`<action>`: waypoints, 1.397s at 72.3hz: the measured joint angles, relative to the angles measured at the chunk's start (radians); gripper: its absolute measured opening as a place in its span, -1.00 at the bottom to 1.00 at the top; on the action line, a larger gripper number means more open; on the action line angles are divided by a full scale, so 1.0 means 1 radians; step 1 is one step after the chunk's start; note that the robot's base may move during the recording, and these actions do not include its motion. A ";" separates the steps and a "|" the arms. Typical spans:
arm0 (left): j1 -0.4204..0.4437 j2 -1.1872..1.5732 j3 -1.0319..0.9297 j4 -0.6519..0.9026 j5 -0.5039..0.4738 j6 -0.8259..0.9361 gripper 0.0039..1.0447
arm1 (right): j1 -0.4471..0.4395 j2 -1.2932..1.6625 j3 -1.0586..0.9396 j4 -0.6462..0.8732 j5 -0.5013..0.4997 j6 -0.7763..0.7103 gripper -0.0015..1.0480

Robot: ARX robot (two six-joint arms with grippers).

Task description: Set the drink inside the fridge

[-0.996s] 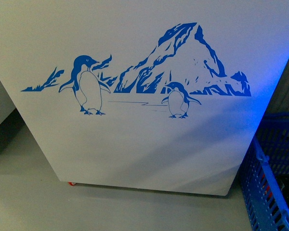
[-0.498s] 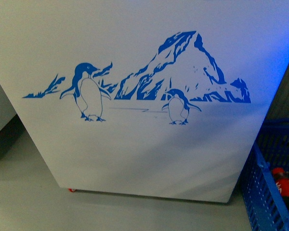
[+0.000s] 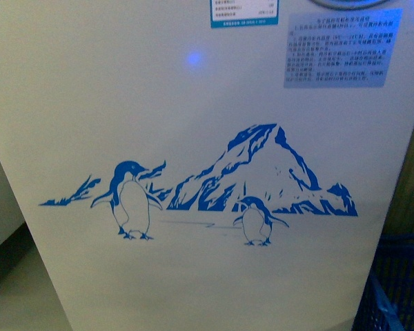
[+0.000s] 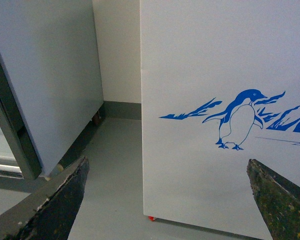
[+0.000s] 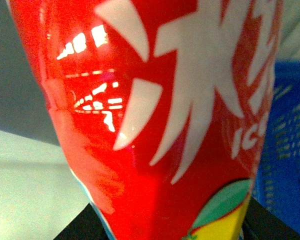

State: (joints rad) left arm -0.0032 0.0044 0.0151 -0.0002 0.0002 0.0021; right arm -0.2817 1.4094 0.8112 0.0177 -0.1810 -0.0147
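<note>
The fridge point(image 3: 193, 117) is a white chest with a blue penguin-and-mountain decal; its front fills the front view, with labels near the top. It also shows in the left wrist view point(image 4: 205, 65), close ahead. My left gripper point(image 4: 172, 200) is open and empty, its dark fingers point(image 4: 60, 205) spread wide before the fridge's lower corner. My right gripper point(image 5: 165, 230) is shut on the drink point(image 5: 150, 115), a red bottle with white lettering and a green-yellow label patch that fills the right wrist view. Neither arm shows in the front view.
A grey upright cabinet point(image 4: 45, 75) stands beside the fridge, with a strip of grey floor point(image 4: 115, 165) between them. A blue plastic basket point(image 3: 390, 289) sits on the floor by the fridge; it also shows behind the drink point(image 5: 285, 150).
The front view has risen: the decal sits lower in the picture, labels have come into view at the top, and most of the floor and the fridge's red caster have left the picture.
</note>
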 joint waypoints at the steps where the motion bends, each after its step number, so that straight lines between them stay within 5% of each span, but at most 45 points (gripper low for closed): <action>1: 0.000 0.000 0.000 0.000 0.000 0.000 0.85 | 0.000 -0.023 0.003 -0.004 -0.001 0.001 -0.24; 26: 0.000 0.000 0.000 0.000 0.000 0.000 0.85 | 0.035 -0.427 0.104 -0.132 -0.023 0.104 -0.24; 50: 0.000 0.000 0.000 0.000 0.000 0.000 0.85 | 0.182 -0.732 0.088 -0.203 0.104 0.114 -0.24; 63: 0.000 0.000 0.000 0.000 0.000 0.000 0.85 | 0.190 -0.849 0.053 -0.245 0.133 0.123 -0.24; 101: 0.000 0.000 0.000 0.000 0.000 0.000 0.85 | 0.258 -0.919 -0.063 -0.148 0.232 0.177 -0.24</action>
State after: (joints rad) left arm -0.0032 0.0044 0.0151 -0.0002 0.0002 0.0021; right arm -0.0235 0.4908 0.7483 -0.1307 0.0513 0.1619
